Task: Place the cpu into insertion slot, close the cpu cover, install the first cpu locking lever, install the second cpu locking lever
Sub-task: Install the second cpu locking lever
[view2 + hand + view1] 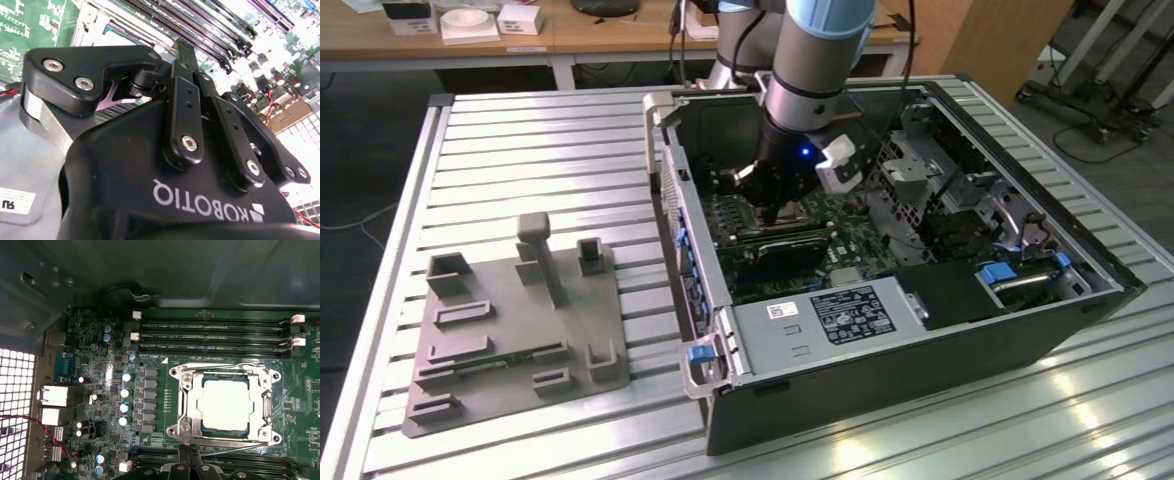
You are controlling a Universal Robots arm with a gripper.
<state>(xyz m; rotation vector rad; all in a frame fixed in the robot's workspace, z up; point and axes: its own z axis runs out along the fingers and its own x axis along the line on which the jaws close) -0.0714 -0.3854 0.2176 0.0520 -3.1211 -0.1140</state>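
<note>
Cpu (225, 405) seated in insertion slot (267, 410), cpu cover (225, 371) closed around it; gripper (190, 460) at the slot's edge, mostly cut off, jaws together, empty.

At your nine o'clock in the exterior view, a grey plastic fixture block (514, 335) lies on the ribbed metal table (520, 150); the open black computer case (907, 370) stands at three o'clock.
</note>
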